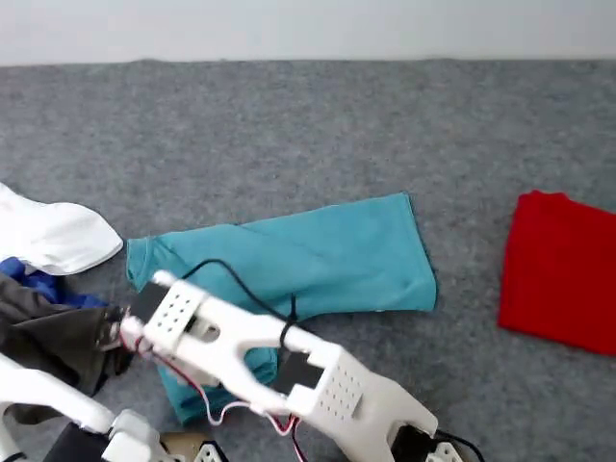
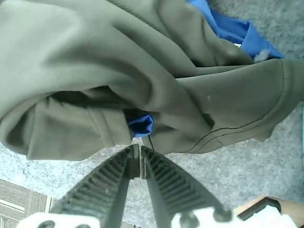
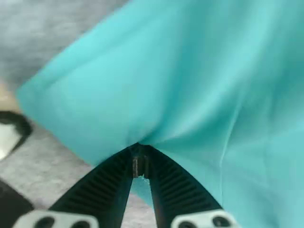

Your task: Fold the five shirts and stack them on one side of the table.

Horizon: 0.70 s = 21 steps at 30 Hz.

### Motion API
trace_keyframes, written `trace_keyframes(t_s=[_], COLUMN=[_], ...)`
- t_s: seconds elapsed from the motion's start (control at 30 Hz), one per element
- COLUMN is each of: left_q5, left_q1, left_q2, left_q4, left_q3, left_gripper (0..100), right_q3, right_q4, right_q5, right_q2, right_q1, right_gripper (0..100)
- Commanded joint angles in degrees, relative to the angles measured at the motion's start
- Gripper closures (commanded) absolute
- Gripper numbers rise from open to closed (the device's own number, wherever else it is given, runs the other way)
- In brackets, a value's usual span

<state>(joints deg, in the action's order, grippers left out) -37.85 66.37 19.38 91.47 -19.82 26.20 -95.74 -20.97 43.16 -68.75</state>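
**Right gripper** (image 3: pixel 140 154): the fingers (image 3: pixel 104 183) are clenched on a pinch of the teal shirt (image 3: pixel 190 85). The cloth puckers at the tips and is drawn up off the table (image 3: pixel 42 28).

**Left gripper** (image 2: pixel 137 152): the fingers (image 2: pixel 104 180) are pressed together tip to tip, just at the near edge of the olive shirt (image 2: pixel 95 57). Whether any cloth is caught between them cannot be told. A scrap of blue shirt (image 2: pixel 141 124) shows in a fold right beside the tips, with more of it past the far side of the olive heap.

**Teal shirt** (image 1: pixel 318 255): it lies mid-table, spread mostly flat with its long side running left to right. Its near left part is bunched under the right arm, which crosses over it from the near edge.

**Unfolded pile, left edge of the table:** the olive shirt (image 1: pixel 48 332) lies crumpled nearest. The blue shirt (image 1: pixel 38 284) is beyond it and the white shirt (image 1: pixel 53 236) farthest back, each touching the next.

**Red shirt** (image 1: pixel 558 274): it is folded into a flat rectangle at the right edge, well apart from the teal shirt.

**Table** (image 1: pixel 289 125): it has a grey felt-like cover.
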Motion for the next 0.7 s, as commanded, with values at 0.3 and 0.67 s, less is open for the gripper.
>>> trace_keyframes(t_s=[0.3,0.67], left_q5=[-0.4,-0.4], left_q1=[-0.1,-0.1], left_q2=[0.6,0.6], left_q4=[0.4,0.4], left_q3=[1.9,1.9], left_gripper=[98,98], right_q3=[1.2,14.3], right_q4=[0.5,4.3], right_q5=[-0.1,0.1], right_q2=[-8.9,-7.6], right_q1=[4.5,16.0], right_gripper=[98.0,97.9])
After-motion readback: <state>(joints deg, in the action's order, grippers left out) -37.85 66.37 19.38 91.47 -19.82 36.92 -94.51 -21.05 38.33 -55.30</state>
